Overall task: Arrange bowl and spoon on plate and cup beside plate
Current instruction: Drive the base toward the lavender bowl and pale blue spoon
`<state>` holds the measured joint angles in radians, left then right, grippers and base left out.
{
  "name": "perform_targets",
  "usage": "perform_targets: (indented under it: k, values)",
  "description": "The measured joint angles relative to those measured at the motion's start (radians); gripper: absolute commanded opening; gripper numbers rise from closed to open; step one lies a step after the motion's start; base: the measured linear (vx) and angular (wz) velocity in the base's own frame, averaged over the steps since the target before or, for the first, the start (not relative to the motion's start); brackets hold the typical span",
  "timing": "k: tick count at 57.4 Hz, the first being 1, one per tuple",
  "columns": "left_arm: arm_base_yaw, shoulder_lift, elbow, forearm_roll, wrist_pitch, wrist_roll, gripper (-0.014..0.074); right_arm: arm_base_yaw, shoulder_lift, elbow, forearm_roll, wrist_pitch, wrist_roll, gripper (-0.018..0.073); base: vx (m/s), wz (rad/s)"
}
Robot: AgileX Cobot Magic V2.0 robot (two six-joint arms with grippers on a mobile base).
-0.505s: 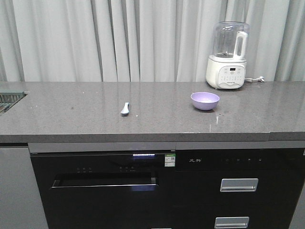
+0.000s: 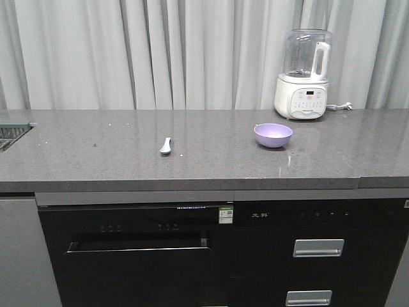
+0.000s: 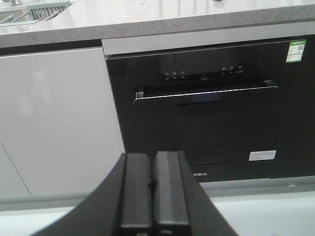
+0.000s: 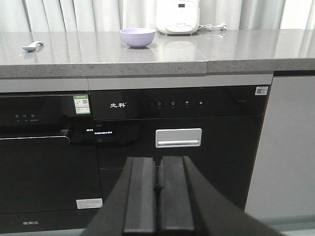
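bowl (image 4: pixel 138 37) on counter (image 4: pixel 206 54) — well beyond right gripper (image 4: pixel 158 169), seemingly closed

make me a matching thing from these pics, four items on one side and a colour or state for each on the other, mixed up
Column 1
1. bowl
2. spoon
3. blender
4. left pincer

Column 2
a. shut, holding nothing
b. pale blue-grey, lying near the middle of the counter
c. white base with a clear jug, at the back by the curtain
d. lavender, upright on the counter

Pairs: 1-d, 2-b, 3-c, 4-a
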<state>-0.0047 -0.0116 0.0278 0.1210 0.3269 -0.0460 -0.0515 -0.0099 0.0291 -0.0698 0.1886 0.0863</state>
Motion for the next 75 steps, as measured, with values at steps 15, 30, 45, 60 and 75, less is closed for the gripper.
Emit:
perform_targets:
  k: [15, 30, 45, 60, 75]
  values:
    - [0.0, 0.0, 0.0, 0.0, 0.0, 0.0, -0.0006, 0.0, 0.0, 0.0, 0.0, 0.0, 0.0, -0.0009, 0.03, -0.13]
    - [0.0, 0.0, 0.0, 0.0, 0.0, 0.0, -0.0006, 0.0, 0.0, 0.0, 0.0, 0.0, 0.0, -0.0009, 0.09, -0.31]
    - [0.0, 0.0, 0.0, 0.0, 0.0, 0.0, -0.0006, 0.0, 0.0, 0.0, 0.0, 0.0, 0.0, -0.0009, 0.16, -0.38]
    - [0.0, 0.0, 0.0, 0.0, 0.0, 0.0, -0.0006, 0.0, 0.0, 0.0, 0.0, 0.0, 0.0, -0.0009, 0.22, -0.28]
    - [0.0, 0.0, 0.0, 0.0, 0.0, 0.0, -0.0006, 0.0, 0.0, 0.0, 0.0, 0.0, 0.0, -0.0009, 0.29, 0.0]
